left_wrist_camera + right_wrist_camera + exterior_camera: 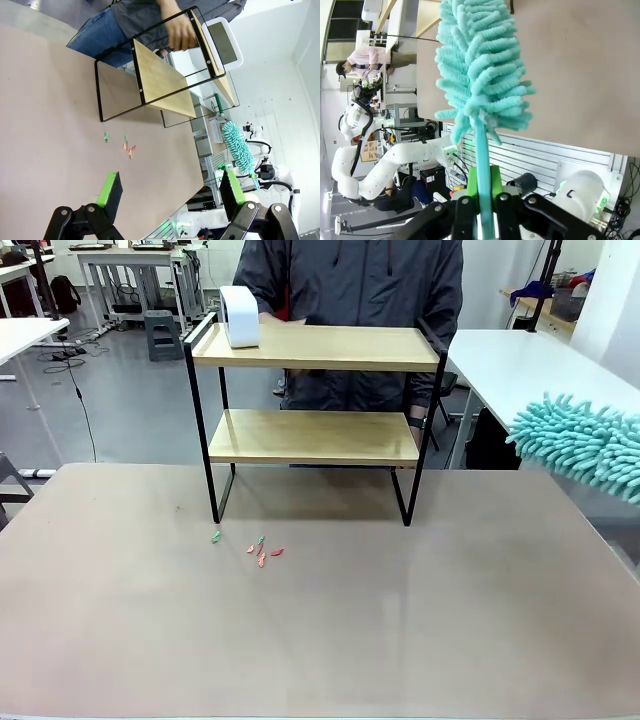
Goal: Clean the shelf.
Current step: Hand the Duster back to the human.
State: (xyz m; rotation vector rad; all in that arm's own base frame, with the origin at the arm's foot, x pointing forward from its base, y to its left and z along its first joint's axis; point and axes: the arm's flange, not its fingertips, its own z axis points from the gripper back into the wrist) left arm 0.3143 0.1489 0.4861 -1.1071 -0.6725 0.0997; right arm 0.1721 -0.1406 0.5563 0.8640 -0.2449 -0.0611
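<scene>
My right gripper [482, 187] is clenched on the thin handle of a teal microfibre duster [480, 65], whose fluffy head stands up over the tabletop in the right wrist view. In the front view the duster head hangs in the air at the right edge, off to the right of the shelf [315, 347] and apart from it. My left gripper [170, 190] is released, its green pads spread wide with nothing between them, above bare table.

The shelf stands upright on the far middle of the table [400, 620], a matte brownish-grey surface. A white rounded device [240, 315] sits at the left end of the top board; the lower board is bare. A few small red and green scraps [262, 550] lie on the table just in front of the shelf's left legs.

A person [350, 280] in a dark jacket stands right behind the shelf, one hand [181, 32] at its top frame. Around us I see grey floor, white tables [520, 360] on both sides, and workbenches further back.
</scene>
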